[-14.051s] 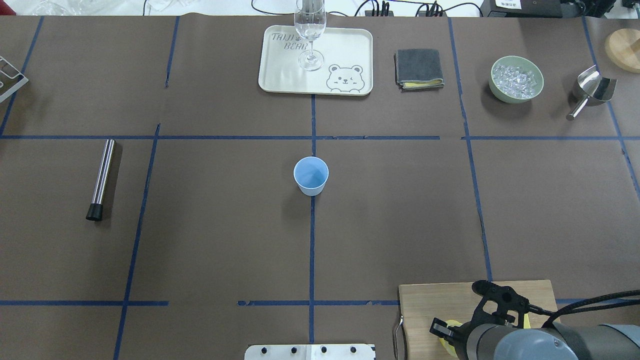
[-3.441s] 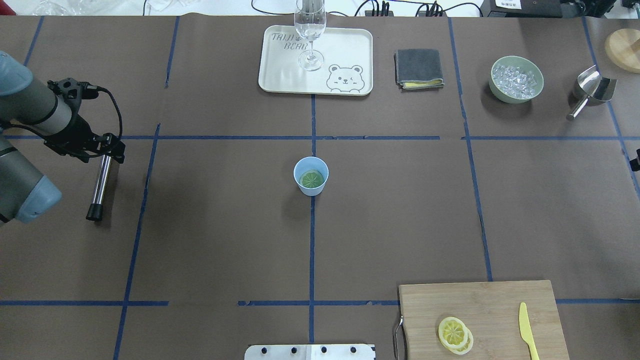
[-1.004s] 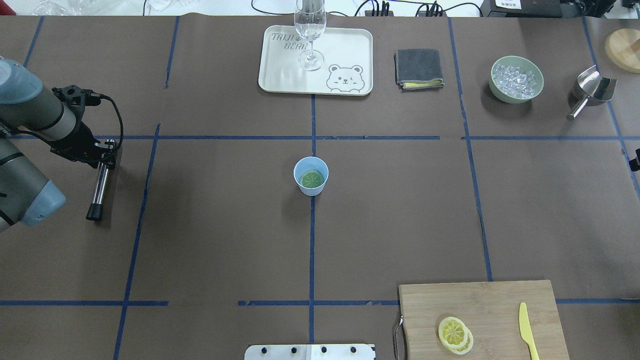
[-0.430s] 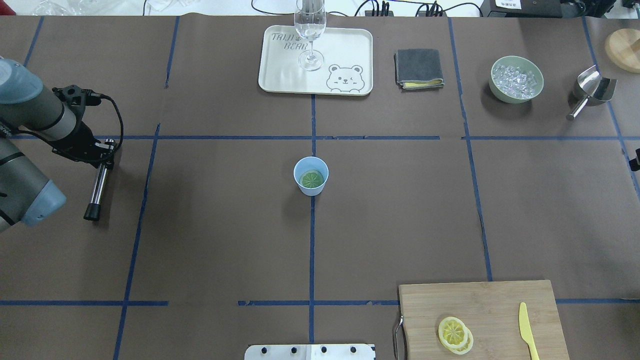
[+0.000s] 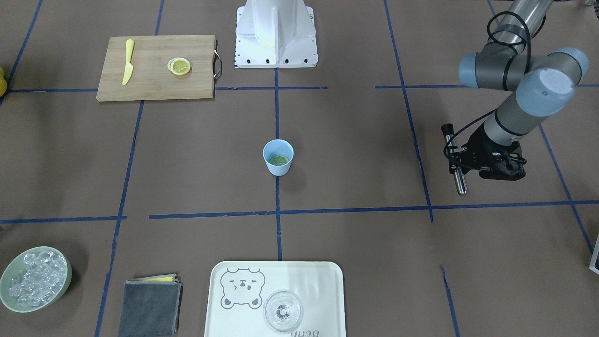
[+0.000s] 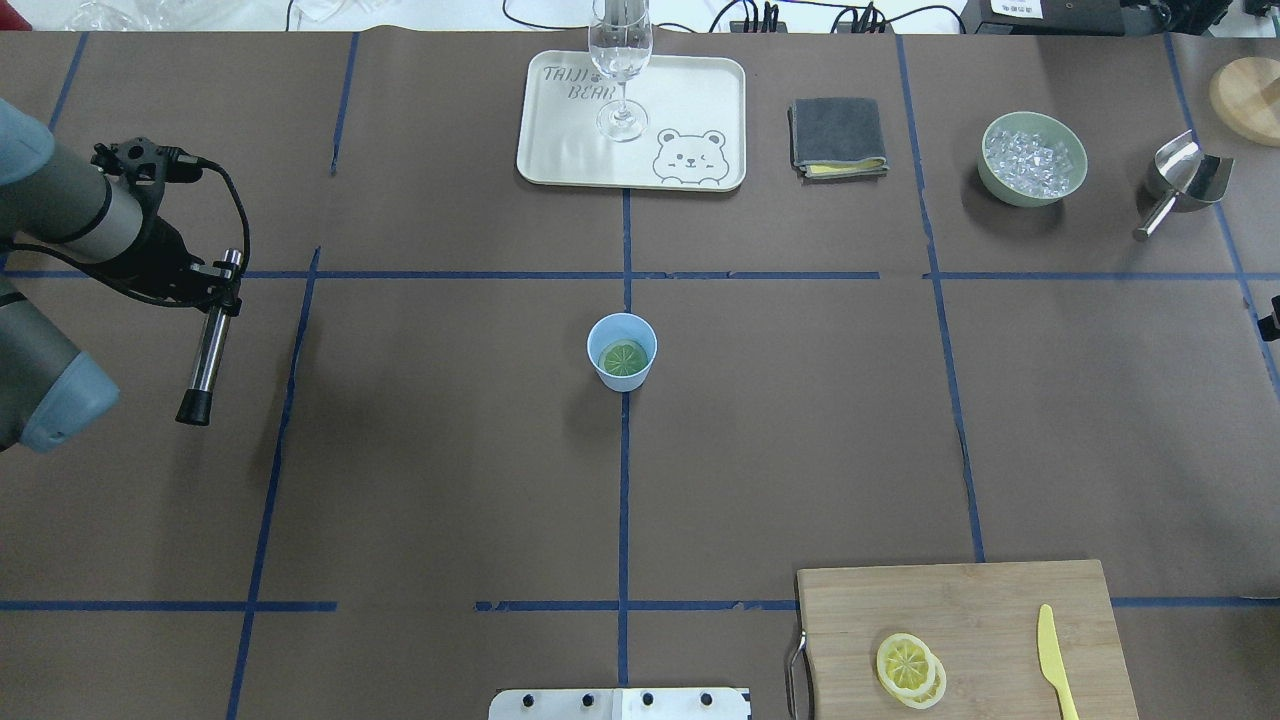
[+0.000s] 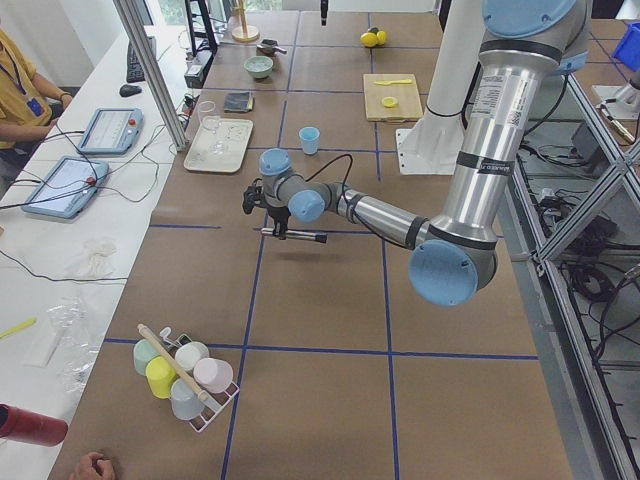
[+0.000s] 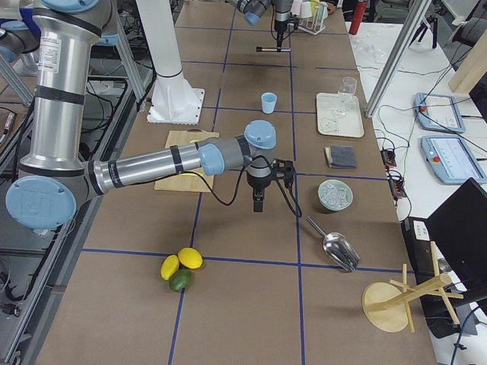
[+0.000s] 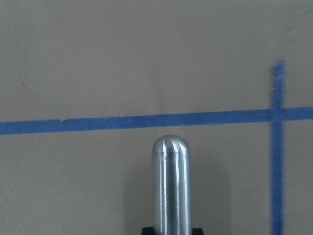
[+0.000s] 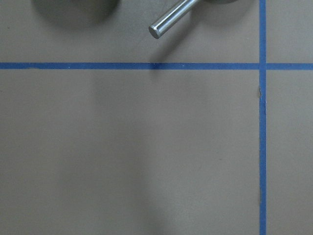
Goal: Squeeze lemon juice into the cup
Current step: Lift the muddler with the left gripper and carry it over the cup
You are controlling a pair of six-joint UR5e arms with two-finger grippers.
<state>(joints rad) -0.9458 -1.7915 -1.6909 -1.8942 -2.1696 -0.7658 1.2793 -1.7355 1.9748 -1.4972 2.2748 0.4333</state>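
Observation:
The light-blue cup (image 6: 622, 372) stands at the table's middle, with one lemon slice (image 6: 623, 357) lying flat inside it; the cup (image 5: 278, 168) and slice (image 5: 279, 160) also show in the front view. My left gripper (image 6: 218, 292) is far to the cup's left, shut on a steel rod with a black tip (image 6: 207, 350), which it holds level above the table. The rod's rounded end shows in the left wrist view (image 9: 171, 186). My right gripper (image 8: 259, 199) hangs over bare table near the ice bowl; I cannot tell whether it is open or shut.
Two more lemon slices (image 6: 910, 668) and a yellow knife (image 6: 1050, 660) lie on a wooden board (image 6: 1000, 600) at the front right. At the back are a tray (image 6: 560, 150) with a glass (image 6: 621, 60), a grey cloth (image 6: 838, 137), a bowl of ice (image 6: 1033, 158) and a metal scoop (image 6: 1185, 180).
The left gripper has closed on the steel rod and lifted it off the table. Much earlier the cup was empty and the right arm was at the board; now a slice lies in the cup.

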